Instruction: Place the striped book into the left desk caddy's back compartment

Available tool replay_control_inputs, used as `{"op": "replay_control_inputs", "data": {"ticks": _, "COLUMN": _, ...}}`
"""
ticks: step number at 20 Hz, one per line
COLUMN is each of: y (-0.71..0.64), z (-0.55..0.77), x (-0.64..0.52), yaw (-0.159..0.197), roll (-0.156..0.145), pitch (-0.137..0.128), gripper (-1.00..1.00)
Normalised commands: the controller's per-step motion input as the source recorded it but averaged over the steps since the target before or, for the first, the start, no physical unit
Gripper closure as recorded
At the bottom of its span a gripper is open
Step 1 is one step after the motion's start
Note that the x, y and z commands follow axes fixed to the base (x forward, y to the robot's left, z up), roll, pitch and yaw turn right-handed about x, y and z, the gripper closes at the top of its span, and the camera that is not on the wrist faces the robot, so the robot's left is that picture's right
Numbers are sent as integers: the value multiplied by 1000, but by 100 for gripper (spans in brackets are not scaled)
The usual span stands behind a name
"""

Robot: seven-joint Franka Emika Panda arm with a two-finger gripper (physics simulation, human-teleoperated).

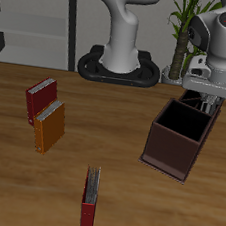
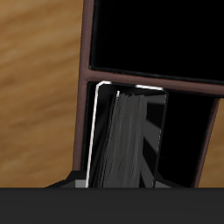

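My gripper (image 1: pixel 203 98) hangs over the far end of the left desk caddy (image 1: pixel 168 153), a long dark maroon box on the table. It is shut on the striped book (image 2: pixel 128 138), which stands on edge with its dark page block and white cover edge showing. In the wrist view the book is low inside the back compartment (image 2: pixel 185 131), close beside the caddy's side wall and just beyond the divider (image 2: pixel 153 79). The nearer compartment (image 2: pixel 157 35) is dark, with nothing showing in it. In the exterior view the book is mostly hidden by the gripper.
A red book (image 1: pixel 40 96) and a plain orange book (image 1: pixel 50 126) stand together across the table. Another red book (image 1: pixel 91 199) stands near the front edge. A potted plant (image 1: pixel 184 34) is behind the caddy, beside the robot base (image 1: pixel 119 65).
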Motion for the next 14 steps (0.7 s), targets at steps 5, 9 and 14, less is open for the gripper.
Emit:
{"op": "replay_control_inputs", "data": {"ticks": 5, "y": 57, "z": -419, "x": 65, "yaw": 5, "roll": 4, "pitch": 90, "gripper": 100}}
{"op": "replay_control_inputs", "data": {"ticks": 9, "y": 107, "z": -456, "x": 25, "yaw": 6, "roll": 34, "pitch": 110, "gripper": 100}}
{"op": "replay_control_inputs", "data": {"ticks": 14, "y": 29, "z": -165, "x": 26, "yaw": 3, "roll": 26, "pitch": 67, "gripper": -100}}
